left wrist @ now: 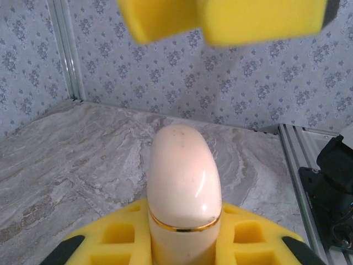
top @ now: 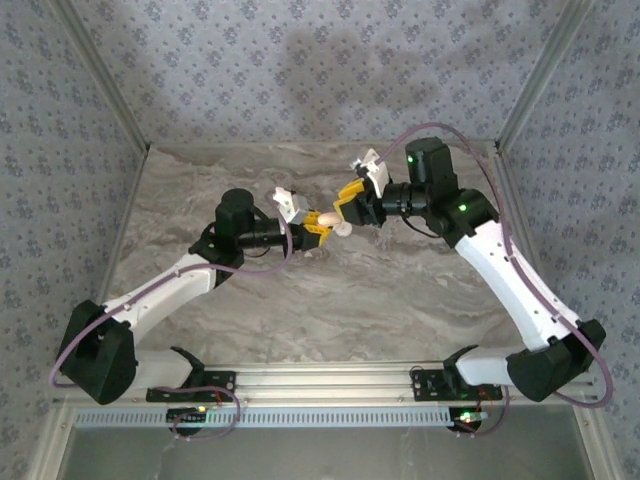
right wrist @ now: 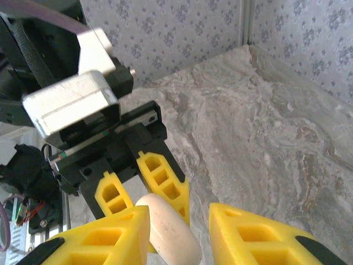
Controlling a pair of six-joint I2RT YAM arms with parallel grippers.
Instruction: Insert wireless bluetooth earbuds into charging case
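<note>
The charging case is a smooth peach shell with a thin gold seam, and its lid is down. My left gripper is shut on its lower half and holds it above the table, as the top view shows. My right gripper stands open above the case's free end. Both its fingers stand clear of the case with a gap. The two grippers meet nose to nose over the middle of the table. The earbuds are out of view.
The marble-patterned table stretches under both arms. Patterned walls and metal frame posts close it in at the back and sides. The right arm's black wrist hangs over the back right.
</note>
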